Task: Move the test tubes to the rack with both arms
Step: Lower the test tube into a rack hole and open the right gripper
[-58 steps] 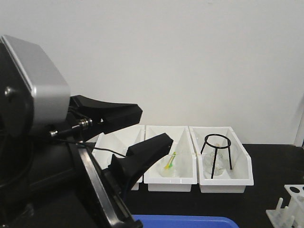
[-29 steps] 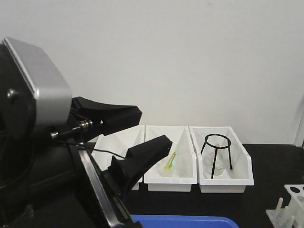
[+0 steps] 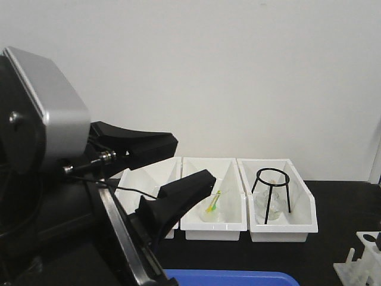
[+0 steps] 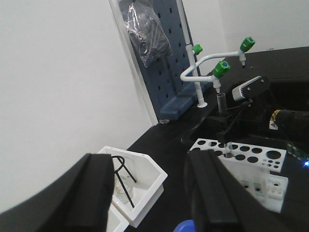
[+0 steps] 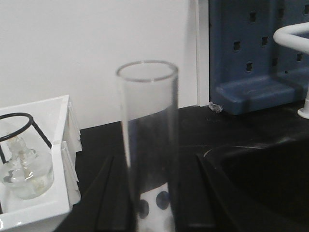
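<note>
In the right wrist view a clear test tube (image 5: pixel 147 135) stands upright, and my right gripper (image 5: pixel 154 193) is shut on its lower part. Below it shows the white rack (image 5: pixel 157 210) with its round holes. The left wrist view shows the same from the side: the right gripper (image 4: pixel 225 131) holds the test tube (image 4: pixel 222 104) over the front row of the rack (image 4: pixel 246 162), its lower end at a hole. My left gripper (image 4: pixel 152 193) is open and holds nothing. It hangs near the white bins, left of the rack (image 3: pixel 363 262).
Three white bins (image 3: pixel 211 229) stand at the back; the right one holds a black wire tripod (image 3: pixel 271 187) and a glass flask (image 5: pixel 21 169). A faucet with green knobs (image 4: pixel 219 70), a blue pegboard (image 4: pixel 159 58) and a sink (image 5: pixel 270 188) lie beyond the rack. A blue object (image 3: pixel 226 277) lies at the front edge.
The left arm's housing has barely moved. A dark shape now shows over the rack at the right edge of the front view.
</note>
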{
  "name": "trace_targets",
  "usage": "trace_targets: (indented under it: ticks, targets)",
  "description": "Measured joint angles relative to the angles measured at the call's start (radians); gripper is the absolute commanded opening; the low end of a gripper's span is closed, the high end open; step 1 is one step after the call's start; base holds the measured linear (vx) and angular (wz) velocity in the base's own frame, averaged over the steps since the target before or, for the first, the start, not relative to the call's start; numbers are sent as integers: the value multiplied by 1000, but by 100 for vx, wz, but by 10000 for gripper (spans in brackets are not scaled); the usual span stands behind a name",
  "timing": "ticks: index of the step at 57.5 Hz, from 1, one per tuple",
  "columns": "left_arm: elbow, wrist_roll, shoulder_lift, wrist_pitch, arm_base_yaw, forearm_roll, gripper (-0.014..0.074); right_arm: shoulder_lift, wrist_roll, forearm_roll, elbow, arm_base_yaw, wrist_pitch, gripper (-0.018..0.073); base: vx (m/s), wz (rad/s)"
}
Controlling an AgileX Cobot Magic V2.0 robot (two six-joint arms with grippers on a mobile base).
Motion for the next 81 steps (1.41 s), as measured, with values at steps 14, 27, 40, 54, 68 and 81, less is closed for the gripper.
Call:
trace_targets:
  ticks: [14,27,40,54,68,81]
  targets:
    - [0,0,0,0,0,0,446,70,3,0,0,0,-4,-6,0,0]
    - [0,0,0,5,0,0,446,149,4,-2,0,0,-18,-6,0,0]
    - [0,0,0,5,0,0,446,216,4,-38,0,0,-54,-6,0,0]
    - [0,0,0,3,0,0,446,244,4,-49,-4,0,-95,-1,0,0]
    - [0,0,0,-1,0,0,446,244,4,-50,-4,0,-96,55,0,0]
    - [0,0,0,-1,0,0,446,244,4,-50,-4,0,-97,188,0,0]
